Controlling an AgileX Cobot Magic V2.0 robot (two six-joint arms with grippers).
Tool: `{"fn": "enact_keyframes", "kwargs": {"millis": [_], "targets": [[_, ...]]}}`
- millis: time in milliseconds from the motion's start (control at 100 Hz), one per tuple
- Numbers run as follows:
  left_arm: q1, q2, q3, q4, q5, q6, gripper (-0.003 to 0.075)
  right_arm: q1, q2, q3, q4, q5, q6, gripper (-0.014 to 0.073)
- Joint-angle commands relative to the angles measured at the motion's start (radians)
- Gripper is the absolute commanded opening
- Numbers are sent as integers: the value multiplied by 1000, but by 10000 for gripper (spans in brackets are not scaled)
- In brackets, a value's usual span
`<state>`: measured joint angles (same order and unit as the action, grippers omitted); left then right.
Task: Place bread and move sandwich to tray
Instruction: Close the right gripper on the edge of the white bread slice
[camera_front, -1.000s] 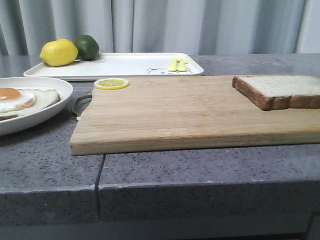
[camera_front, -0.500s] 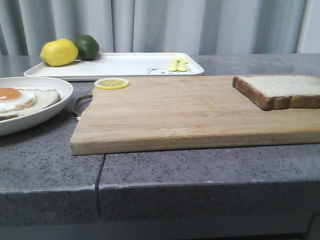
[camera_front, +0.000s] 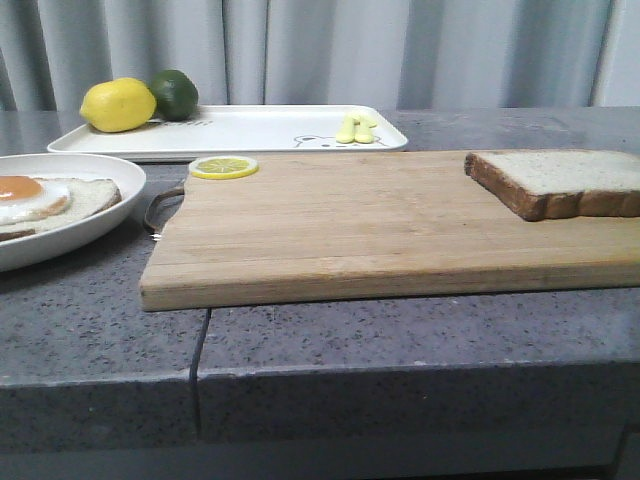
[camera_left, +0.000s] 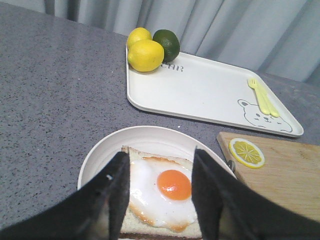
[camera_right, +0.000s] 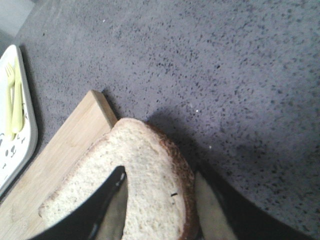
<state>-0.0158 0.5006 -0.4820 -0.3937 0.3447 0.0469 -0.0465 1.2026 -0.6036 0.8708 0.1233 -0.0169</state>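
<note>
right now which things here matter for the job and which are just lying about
For the job:
thick white bread slice
egg-topped bread on round white plate
white rectangular bear tray

Lying about:
wooden cutting board
lemon slice
yellow lemons
green lime
yellow fork

We read staged kitchen setting: speckled grey stone countertop (camera_front: 420, 330), wooden cutting board (camera_front: 350, 230), food laid out on it. Plain grey curtain (camera_front: 330, 50) as backdrop behind counter, so we take it for mock-up test bench, not lived-in home. We see no appliances.

Smooth pale wooden cutting board (camera_front: 370, 225) on a matt, speckled grey stone counter (camera_front: 400, 340).
</note>
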Motion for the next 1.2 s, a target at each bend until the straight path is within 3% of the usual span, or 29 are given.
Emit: {"fn": "enact_keyframes", "kwargs": {"millis": [0, 890, 1190], "targets": [[2, 10, -36, -19, -78, -8, 274, -6, 5, -41, 5, -15, -3, 339], [2, 10, -36, -19, -78, -8, 274, -6, 72, -48, 5, 12, -14, 337], [2, 10, -36, -19, -78, -8, 274, -6, 72, -48, 5, 31, -14, 285]]}}
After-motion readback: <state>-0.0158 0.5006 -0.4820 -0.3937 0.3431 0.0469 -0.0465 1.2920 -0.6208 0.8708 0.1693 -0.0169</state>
